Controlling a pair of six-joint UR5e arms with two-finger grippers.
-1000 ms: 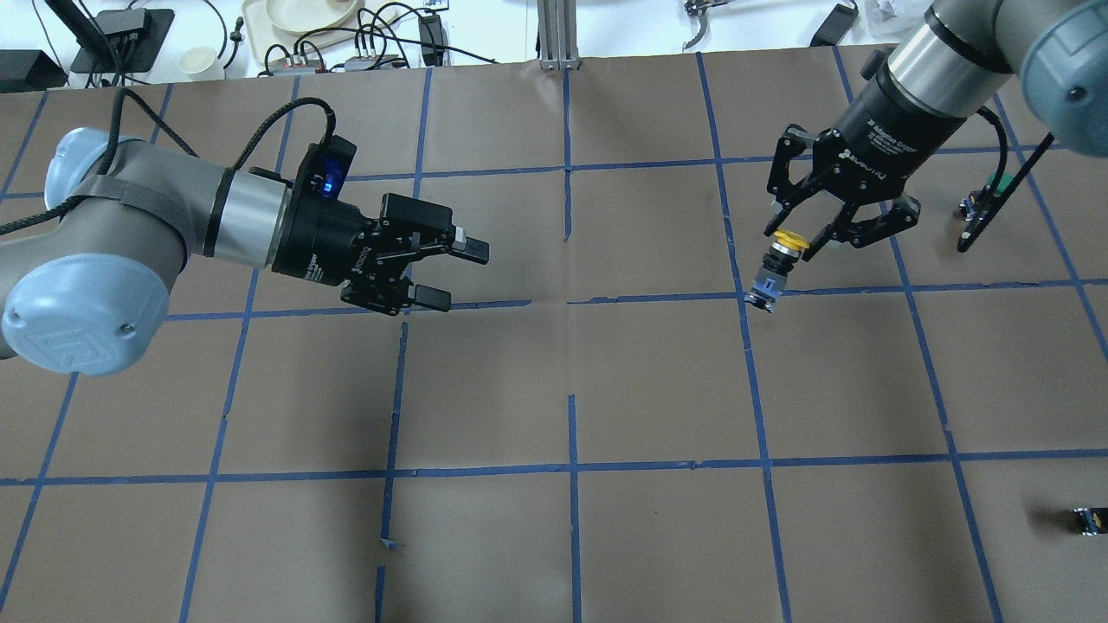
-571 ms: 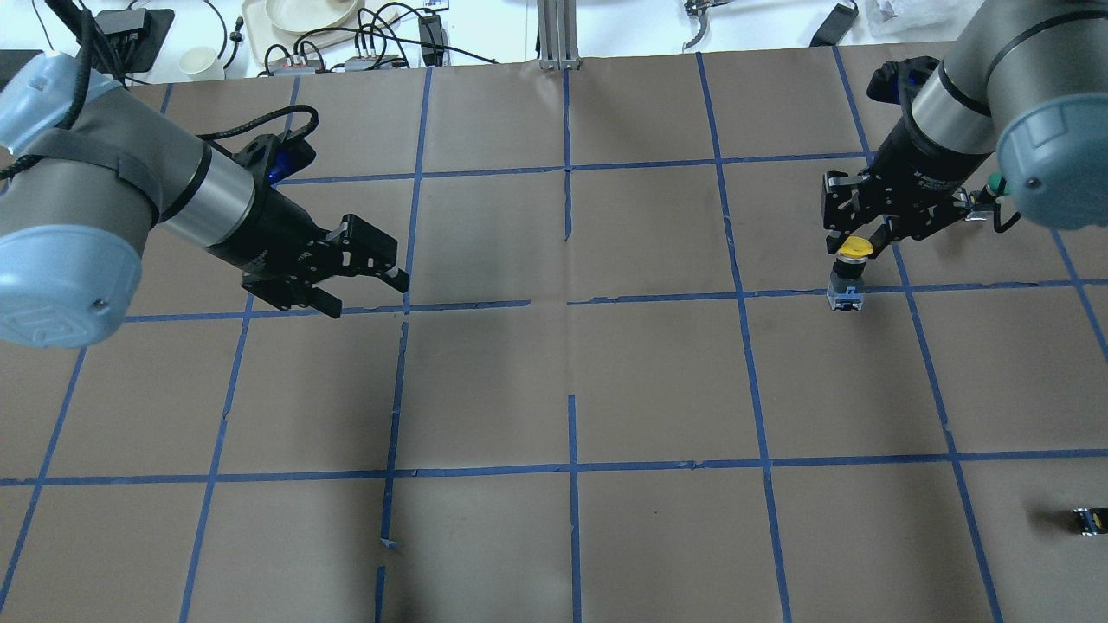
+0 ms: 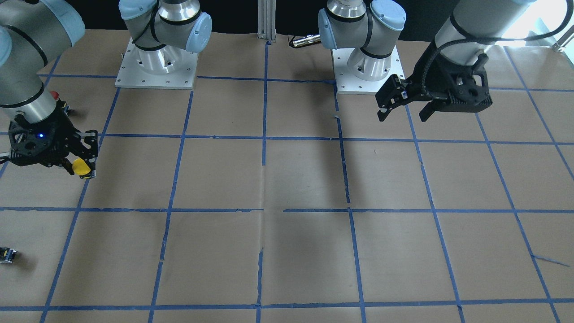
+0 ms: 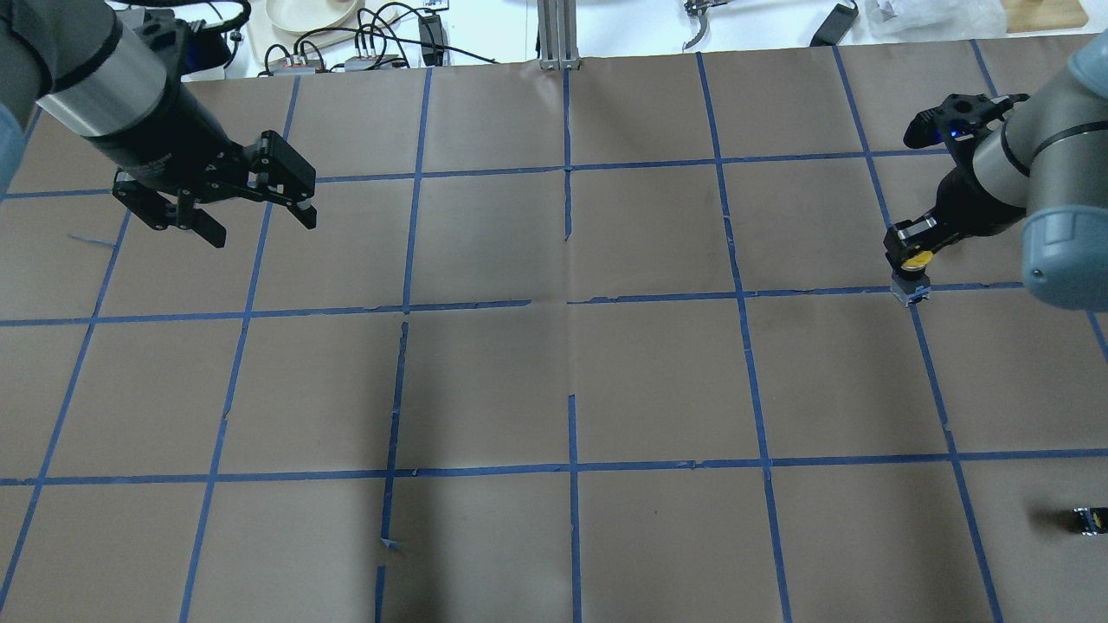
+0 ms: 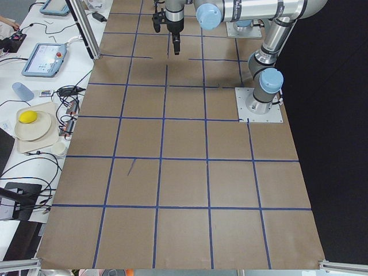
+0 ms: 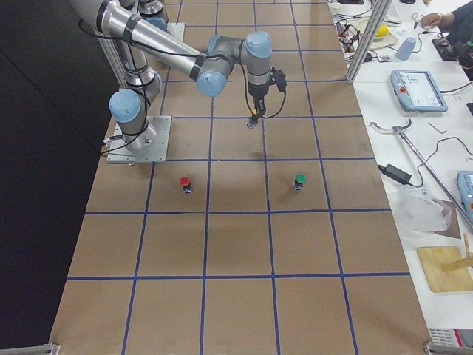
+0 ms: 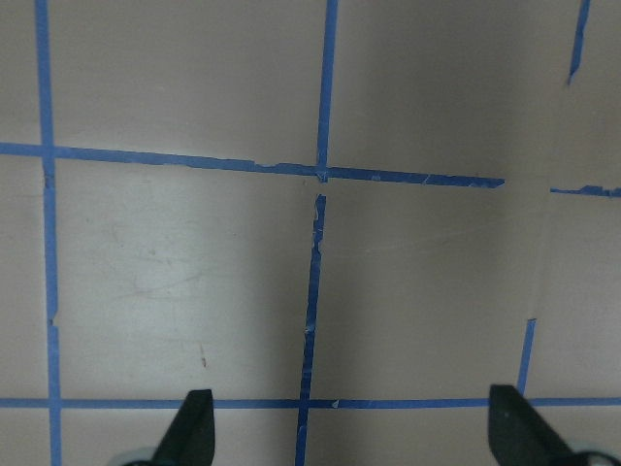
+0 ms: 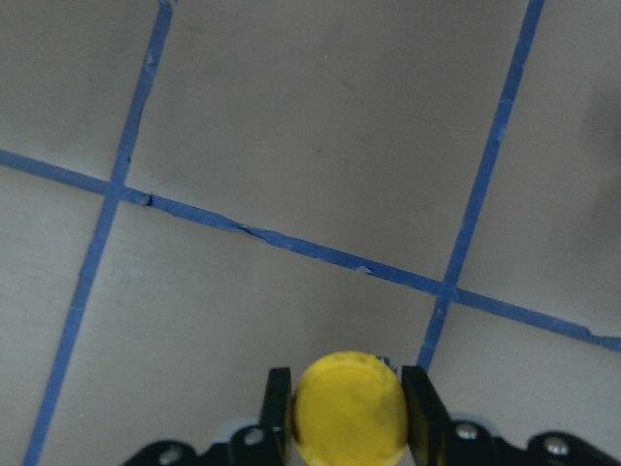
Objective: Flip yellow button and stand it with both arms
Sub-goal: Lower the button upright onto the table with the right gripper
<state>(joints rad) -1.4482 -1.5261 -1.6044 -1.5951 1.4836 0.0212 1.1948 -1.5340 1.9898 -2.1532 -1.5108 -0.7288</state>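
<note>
The yellow button [image 4: 914, 259] hangs upright, cap up, grey block [image 4: 911, 294] down, over a blue tape crossing at the table's right. My right gripper [image 4: 909, 247] is shut on its cap; the wrist view shows the yellow cap [image 8: 349, 410] between both fingers [image 8: 278, 403]. The block hangs clear of the paper. It also shows in the front view [image 3: 80, 167] and the right side view [image 6: 253, 120]. My left gripper [image 4: 260, 225] is open and empty, far off at the back left, above bare paper [image 7: 354, 432], and shows in the front view [image 3: 402, 117].
A green-capped button stands behind the right gripper, a red-capped one in front of it. The red one's tiny dark block [image 4: 1086, 519] lies at the front right edge. The brown paper [image 4: 571, 381] has a blue tape grid. A metal post [image 4: 558, 35] stands at the far edge.
My right gripper carried the yellow button to the right and turned it from tilted to upright. My left arm drew back to the far left, still open.
</note>
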